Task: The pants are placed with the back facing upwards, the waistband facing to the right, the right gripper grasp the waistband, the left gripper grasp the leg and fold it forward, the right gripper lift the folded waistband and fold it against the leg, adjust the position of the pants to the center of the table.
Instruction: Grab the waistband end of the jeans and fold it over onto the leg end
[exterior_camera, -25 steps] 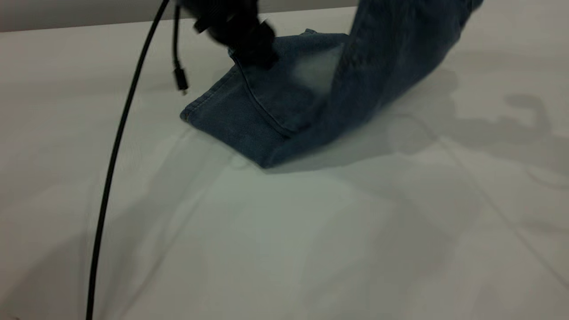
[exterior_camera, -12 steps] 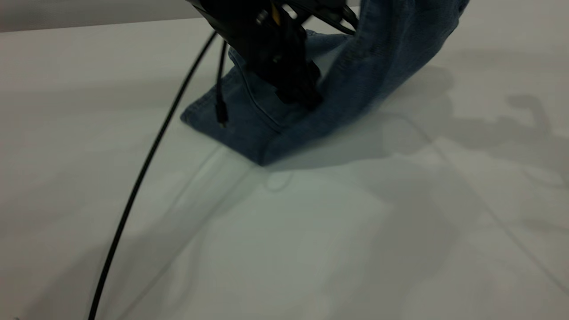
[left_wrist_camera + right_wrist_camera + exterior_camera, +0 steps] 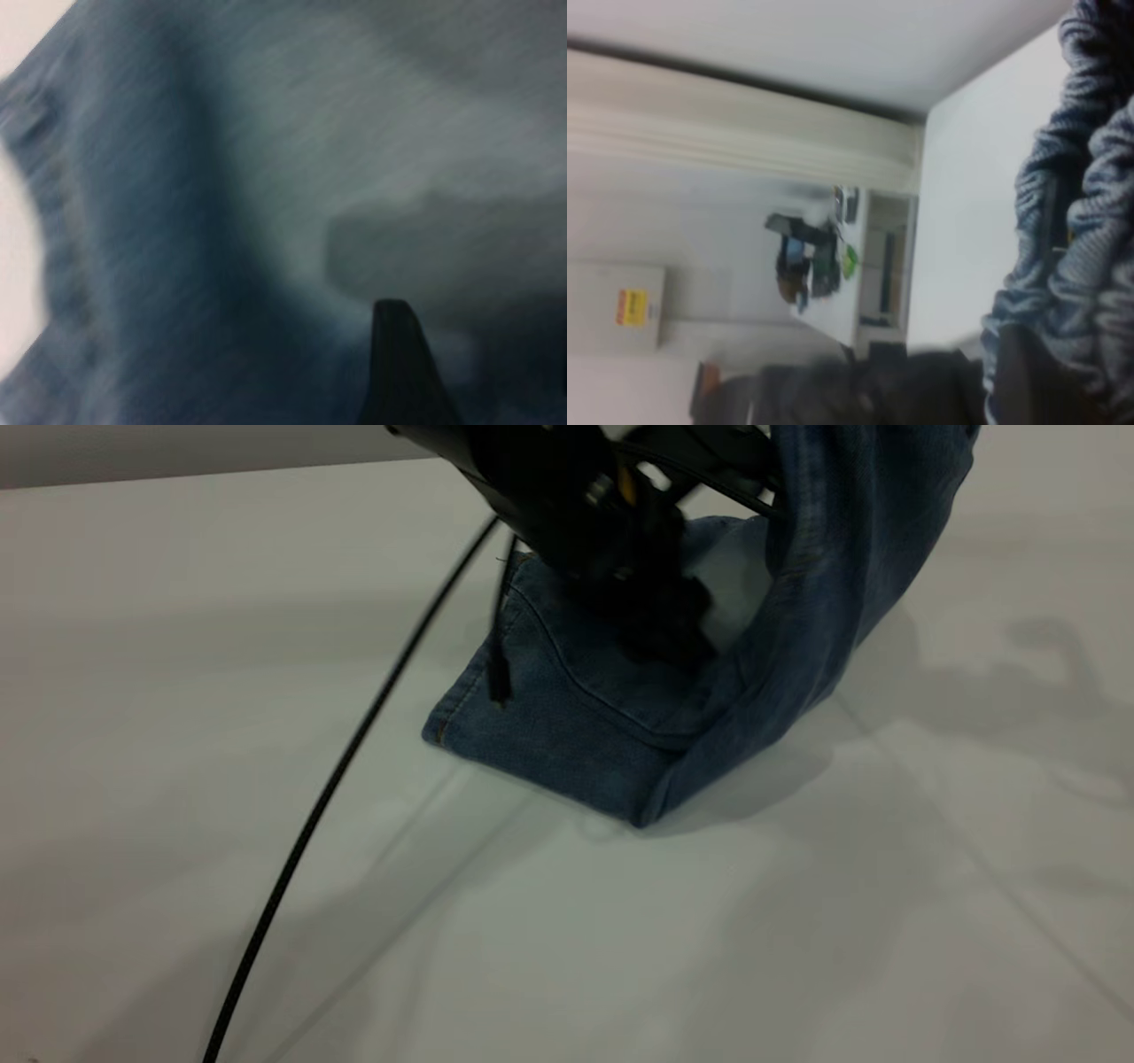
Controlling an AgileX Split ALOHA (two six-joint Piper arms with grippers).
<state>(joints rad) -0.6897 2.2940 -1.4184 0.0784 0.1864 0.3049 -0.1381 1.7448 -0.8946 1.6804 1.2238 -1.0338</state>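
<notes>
The pants [image 3: 576, 717] lie folded on the table [image 3: 620, 939], a back pocket seam facing up. Their right part [image 3: 850, 558] is lifted steeply and leaves the exterior view at the top. My left gripper [image 3: 660, 633] is a blurred black shape low over the flat denim, in the crook beside the raised part. In the left wrist view, blurred denim [image 3: 221, 177] fills nearly everything. The right wrist view shows the ruched waistband [image 3: 1090, 177] bunched around my right gripper [image 3: 1050, 354], which is shut on it. The printed leg is hidden.
A black cable [image 3: 337, 779] sweeps from the left arm down across the table's left side, and a short plug lead [image 3: 499, 682] dangles over the pants' hem. Bare table lies in front and to both sides. Room furniture [image 3: 815, 257] shows far off.
The left gripper has swung right and down onto the flat denim. The pants have slid right and toward the front. The lifted part now stands more upright.
</notes>
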